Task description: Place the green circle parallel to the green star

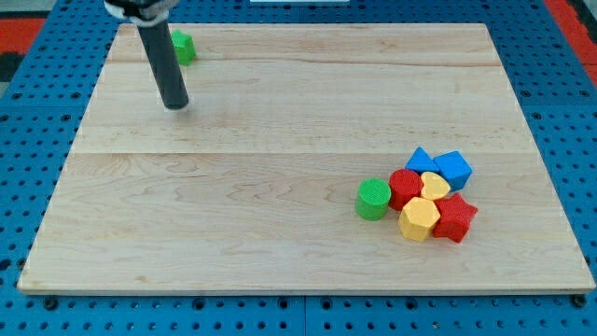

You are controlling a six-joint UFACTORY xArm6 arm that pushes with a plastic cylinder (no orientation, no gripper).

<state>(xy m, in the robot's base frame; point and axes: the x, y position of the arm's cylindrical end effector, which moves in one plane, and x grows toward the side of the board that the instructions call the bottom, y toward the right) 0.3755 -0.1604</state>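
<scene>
The green circle (373, 199) stands at the view's lower right, touching the left side of a cluster of blocks. The green star (183, 47) sits near the board's top left corner, partly hidden behind my rod. My tip (175, 105) rests on the board just below the green star, far to the upper left of the green circle.
The cluster beside the green circle holds a red round block (405, 188), a yellow heart (435, 185), a yellow hexagon (420, 219), a red star (455, 217) and two blue blocks (420, 161) (453, 168). The wooden board (280, 243) lies on a blue pegboard.
</scene>
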